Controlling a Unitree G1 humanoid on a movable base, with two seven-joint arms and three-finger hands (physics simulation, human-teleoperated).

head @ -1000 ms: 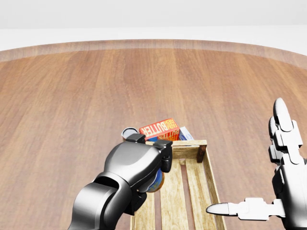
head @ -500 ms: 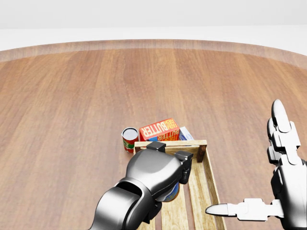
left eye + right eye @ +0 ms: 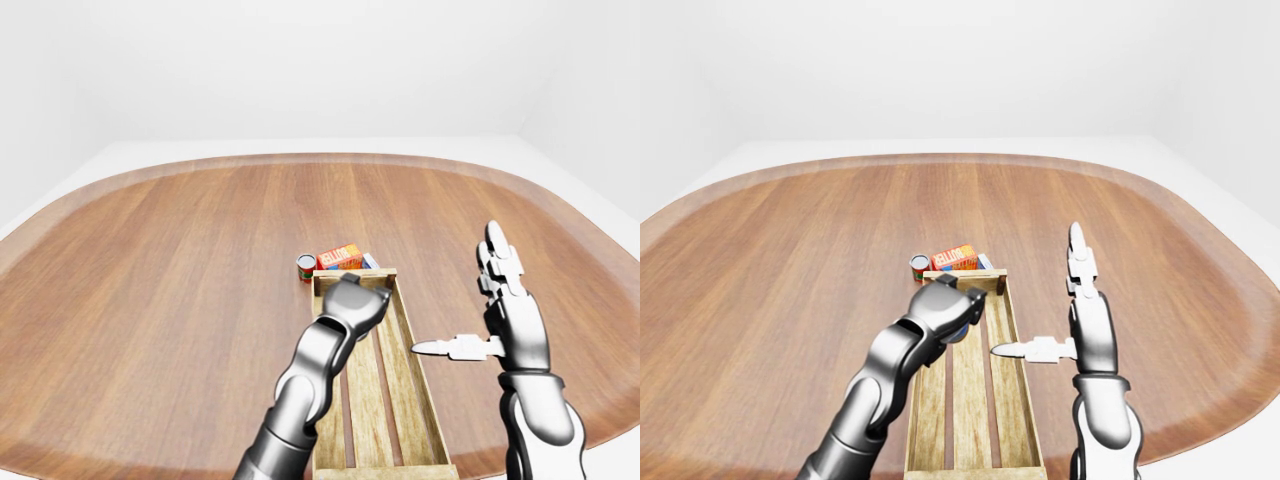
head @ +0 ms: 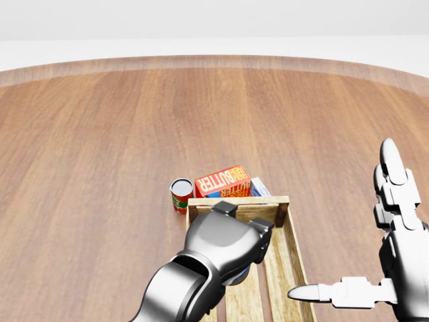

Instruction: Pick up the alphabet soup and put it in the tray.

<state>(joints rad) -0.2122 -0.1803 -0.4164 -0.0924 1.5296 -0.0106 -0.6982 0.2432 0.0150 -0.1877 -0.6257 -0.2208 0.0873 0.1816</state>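
My left hand (image 4: 231, 245) is shut on the alphabet soup can (image 3: 961, 329). Only a bluish sliver of the can shows under the fingers. The hand hangs over the upper end of the long wooden slatted tray (image 4: 238, 200), just inside its top rim. I cannot tell whether the can touches the slats. My right hand (image 4: 342, 221) is open, fingers straight up and thumb pointing left, just right of the tray's right wall.
A red and green can (image 4: 181, 194) stands just outside the tray's upper left corner. An orange butter box (image 4: 222, 181) and a blue and white box (image 4: 259, 187) lie against the tray's top rim. The round wooden table (image 3: 150, 280) stretches all around.
My left hand has carried the can rightward and down from the tray's left wall to over its slats, uncovering the red and green can. The right hand has stayed put.
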